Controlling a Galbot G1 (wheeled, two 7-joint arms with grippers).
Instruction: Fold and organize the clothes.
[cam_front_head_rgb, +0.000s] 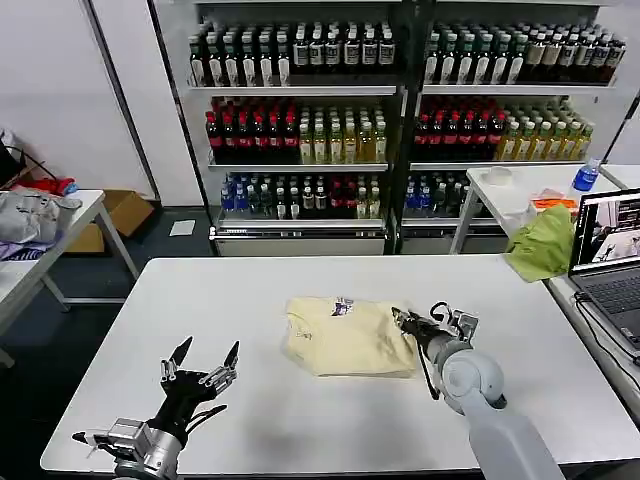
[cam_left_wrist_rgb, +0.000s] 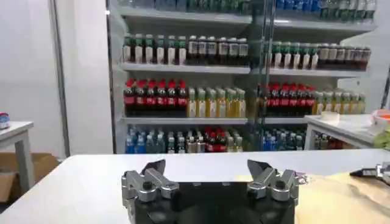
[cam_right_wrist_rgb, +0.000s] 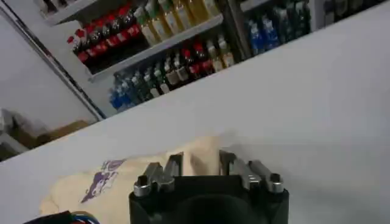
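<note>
Folded cream T-shirt (cam_front_head_rgb: 348, 336) lies mid-table (cam_front_head_rgb: 250, 420).
Right gripper (cam_front_head_rgb: 412, 326) at shirt's right edge, fingers parted, holding nothing; left gripper (cam_front_head_rgb: 203, 365) spread wide, hovering near front-left.

Left gripper (cam_front_head_rgb: 205, 361): ours is black, with silver metal knuckle blocks and dark pointed fingers (cam_left_wrist_rgb: 153, 168); we see round screws in the knuckles.
Left wrist: a grey-silver cuff with a thin white part sticking out sideways.
Right gripper (cam_right_wrist_rgb: 200, 162): the same build, a black body, silver finger mounts with dark round screws, short dark fingers (cam_right_wrist_rgb: 173, 165).
Right arm: smooth light grey shell, with a rounded ball-like joint behind the wrist.
Cables: a thin black cable loops beside our right wrist.
</note>
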